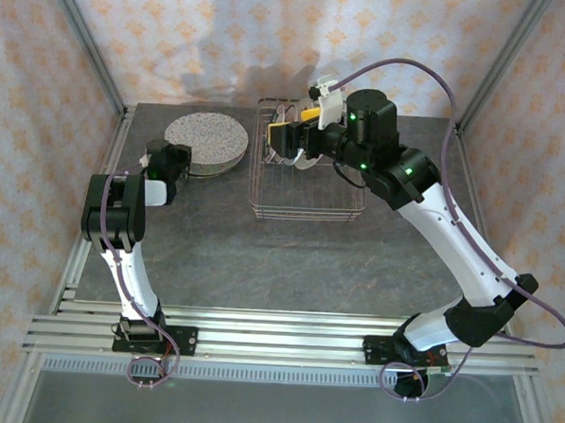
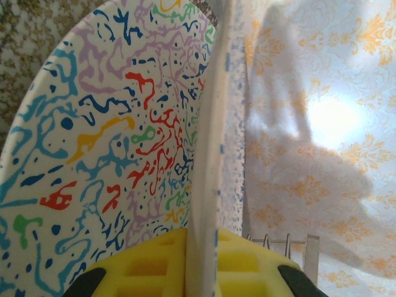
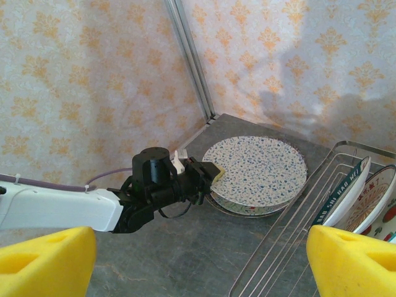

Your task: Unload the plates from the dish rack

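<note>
Partway there: plates (image 1: 205, 143) stacked at the worktop's (image 1: 214, 246) far-left corner, left gripper (image 3: 210, 176) pinching a plate's (image 2: 111, 154) rim on top; at least two more sit in the dish rack (image 1: 306, 211); right gripper (image 3: 198, 263) gapes wide over it.

Top plate (image 2: 111, 154): white, scrawled with red, blue, teal, lilac, green and yellow squiggles. Plate beneath (image 2: 21, 31): beige-brown speckle. Dish rack (image 1: 307, 189): silvery wire. Racked plate (image 3: 342, 193): dark teal rim, white lettering. Neighbouring plate (image 3: 371, 204): white, red print, brownish ring. Left gripper (image 2: 201, 263), right gripper (image 3: 199, 260): bright yellow foam pads. Left arm (image 3: 55, 210), right arm (image 1: 452, 235): white shells, black joints. Cable (image 1: 542, 320): lilac. Table (image 1: 261, 258): dark grey, mottled. Backdrop (image 1: 225, 38): pale pink, orange damask motifs.
</note>
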Motion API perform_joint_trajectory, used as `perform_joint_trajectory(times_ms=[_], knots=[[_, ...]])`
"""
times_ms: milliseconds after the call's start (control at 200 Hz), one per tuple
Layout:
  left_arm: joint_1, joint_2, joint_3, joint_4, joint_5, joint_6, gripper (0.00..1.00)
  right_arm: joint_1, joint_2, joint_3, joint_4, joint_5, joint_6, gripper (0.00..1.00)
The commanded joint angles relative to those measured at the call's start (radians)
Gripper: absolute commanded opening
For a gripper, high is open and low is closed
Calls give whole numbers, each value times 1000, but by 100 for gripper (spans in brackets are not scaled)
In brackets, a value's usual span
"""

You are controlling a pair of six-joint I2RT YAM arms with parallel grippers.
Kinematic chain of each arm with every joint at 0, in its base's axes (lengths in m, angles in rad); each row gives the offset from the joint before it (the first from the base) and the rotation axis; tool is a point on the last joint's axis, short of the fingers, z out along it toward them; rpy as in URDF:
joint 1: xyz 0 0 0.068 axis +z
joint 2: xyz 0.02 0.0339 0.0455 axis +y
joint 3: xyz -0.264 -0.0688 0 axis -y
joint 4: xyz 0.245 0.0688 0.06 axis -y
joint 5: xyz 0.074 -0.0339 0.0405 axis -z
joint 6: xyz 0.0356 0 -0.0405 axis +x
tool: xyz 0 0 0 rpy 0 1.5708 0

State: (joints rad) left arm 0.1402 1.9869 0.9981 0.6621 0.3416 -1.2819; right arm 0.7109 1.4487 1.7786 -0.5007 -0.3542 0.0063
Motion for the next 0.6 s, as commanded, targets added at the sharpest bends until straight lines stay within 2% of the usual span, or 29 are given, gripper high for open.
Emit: perform_joint_trajectory(times_ms=[0,235,435,596], knots=[[14,11,24,45,25,18,17,6,-17,34,1,23,15,88],[22,-8,27,19,37,22,30,5,-19,33,1,24,19,88],[28,-42,63,-126,56,58,52,5,-18,32,1,27,22,88],[32,-48,100,-233,88,64,56,6,-17,34,1,28,26,88]])
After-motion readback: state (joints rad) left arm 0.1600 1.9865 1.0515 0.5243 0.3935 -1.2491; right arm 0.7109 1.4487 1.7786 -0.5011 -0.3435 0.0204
